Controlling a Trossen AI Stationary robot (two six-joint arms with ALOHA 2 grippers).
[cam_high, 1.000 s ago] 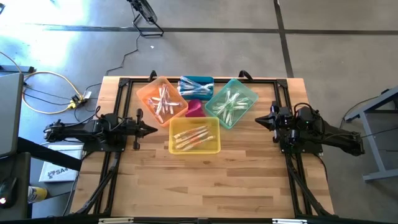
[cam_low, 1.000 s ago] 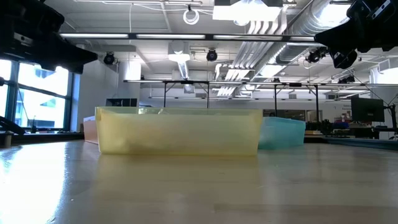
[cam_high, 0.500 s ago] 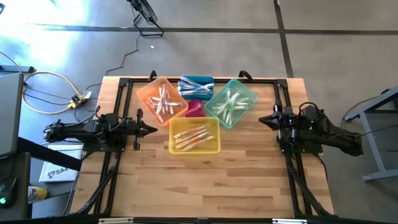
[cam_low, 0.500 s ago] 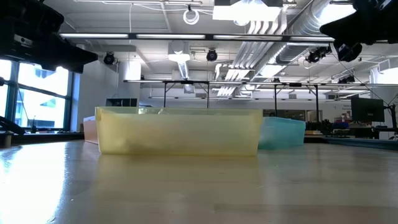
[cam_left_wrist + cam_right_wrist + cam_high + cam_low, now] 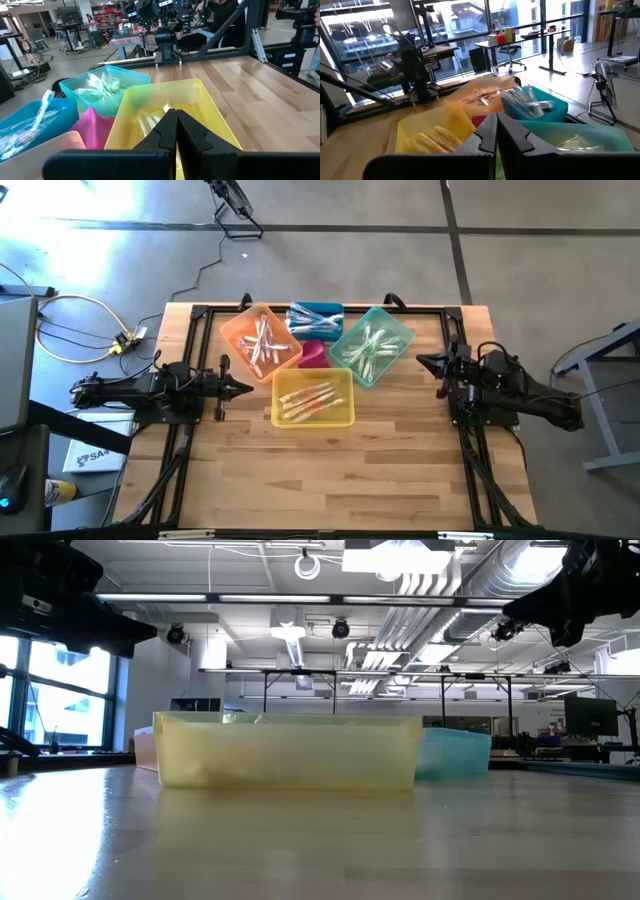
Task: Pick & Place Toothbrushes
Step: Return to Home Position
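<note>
**Yellow, orange, teal and blue bins held the toothbrushes; both grippers closed and empty**

Wrapped toothbrushes (image 5: 308, 400) lay in a loose bunch inside the yellow bin (image 5: 313, 424), just below the centre of the high view. More of them were heaped in the orange bin (image 5: 228, 335) to the upper left, the blue bin (image 5: 316, 307) at the top of the cluster and the teal bin (image 5: 405, 332) to the upper right. A small pink bin (image 5: 314, 356) sat wedged between these four; whether it held anything could not be told. All five bins crowded together on the upper half of the wooden table (image 5: 330, 470).

The left gripper (image 5: 247, 388) hung at the left of the cluster, its tip pointing at the yellow bin's left wall and just apart from it. In the left wrist view its two dark fingers (image 5: 176, 131) met with nothing between them. The right gripper (image 5: 419, 362) hung at the right of the frame, just beside the teal bin and well apart from the yellow one. Its fingers (image 5: 489, 131) were likewise pressed together on nothing. No toothbrush touched either gripper.
</note>
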